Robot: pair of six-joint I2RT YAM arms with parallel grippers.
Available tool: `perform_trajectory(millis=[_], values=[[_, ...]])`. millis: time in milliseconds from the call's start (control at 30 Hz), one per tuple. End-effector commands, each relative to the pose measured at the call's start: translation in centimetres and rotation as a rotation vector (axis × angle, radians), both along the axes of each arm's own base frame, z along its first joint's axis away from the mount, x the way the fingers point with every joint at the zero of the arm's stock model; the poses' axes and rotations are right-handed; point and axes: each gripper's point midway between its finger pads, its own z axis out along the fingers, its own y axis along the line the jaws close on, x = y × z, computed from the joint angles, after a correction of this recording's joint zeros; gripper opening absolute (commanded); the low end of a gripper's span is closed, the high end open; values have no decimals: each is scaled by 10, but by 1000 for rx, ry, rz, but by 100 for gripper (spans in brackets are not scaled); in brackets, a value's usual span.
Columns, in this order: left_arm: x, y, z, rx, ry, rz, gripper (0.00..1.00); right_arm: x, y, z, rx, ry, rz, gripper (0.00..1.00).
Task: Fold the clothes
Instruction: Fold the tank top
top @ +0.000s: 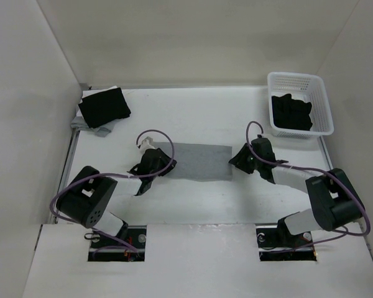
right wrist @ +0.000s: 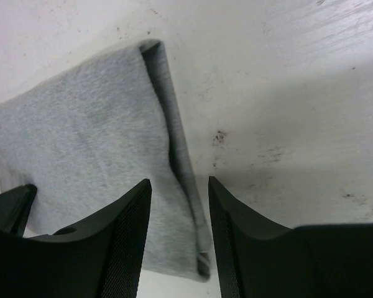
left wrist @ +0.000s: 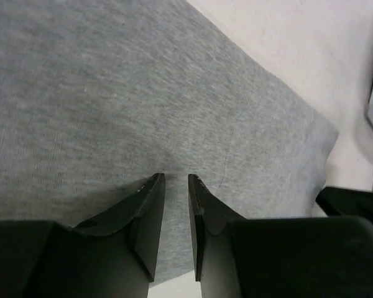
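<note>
Grey shirt [top: 202, 161] lies folded flat, centre of counter [top: 193, 205]. Left claw [left wrist: 176, 178] nearly closed over its left edge, grip unclear. Right claw [right wrist: 180, 181] spread, empty, straddling right fold, likely lining up next fold.

White plastic lattice basket [top: 293, 76] at the far right corner, scuffed white table [top: 199, 112], plain white walls [top: 193, 37]

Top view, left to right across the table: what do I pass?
Black garment → left gripper → grey shirt → right gripper → white basket.
</note>
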Motion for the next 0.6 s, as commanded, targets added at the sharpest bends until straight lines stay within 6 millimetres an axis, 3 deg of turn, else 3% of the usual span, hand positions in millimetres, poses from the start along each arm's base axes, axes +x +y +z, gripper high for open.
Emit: perform_trajectory(millis=[0, 100, 233, 433, 500, 567], values=[[5, 17, 3, 17, -28, 24, 21, -15, 10, -9, 59, 34, 16, 46], [10, 3, 26, -6, -85, -16, 22, -18, 13, -12, 68, 42, 35, 48], [3, -32, 50, -26, -145, -101, 22, -18, 21, -16, 71, 63, 78, 48], [0, -61, 58, -31, -168, -170, 22, -26, 28, -27, 68, 91, 98, 50], [1, -66, 63, -45, -174, -184, 22, -26, 30, -31, 71, 102, 93, 47], [1, -69, 72, -57, -194, -193, 22, -24, 31, -32, 84, 99, 76, 37]])
